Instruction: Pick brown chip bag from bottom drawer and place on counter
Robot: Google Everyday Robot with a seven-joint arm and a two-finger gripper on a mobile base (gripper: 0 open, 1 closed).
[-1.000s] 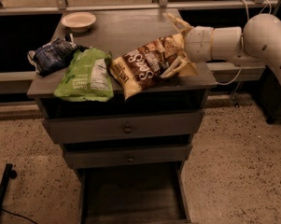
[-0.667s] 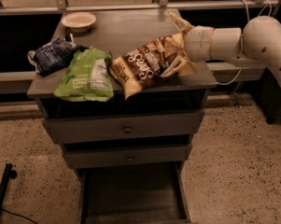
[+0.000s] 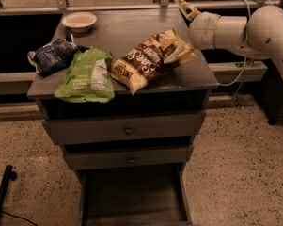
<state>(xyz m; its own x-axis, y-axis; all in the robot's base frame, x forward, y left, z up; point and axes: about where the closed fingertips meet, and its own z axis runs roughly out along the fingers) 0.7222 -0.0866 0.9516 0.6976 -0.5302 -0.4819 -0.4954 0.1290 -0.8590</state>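
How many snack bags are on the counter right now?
3. The dark blue bag at the counter's left edge, the lime-green bag beside it at the front, the brown chip bag right of centre, with the gripper near its right end. None seem hidden.

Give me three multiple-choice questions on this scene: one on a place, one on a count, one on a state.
1. Where is the brown chip bag? A in a drawer; B on the floor; C on the counter.
2. How many bags lie on the counter? A two; B three; C four.
3. The bottom drawer is: A pulled open; B shut; C missing.
Key: C, it lies by the pincer at the counter's right edge; B, brown, green bag, blue bag; A, its floor shows.
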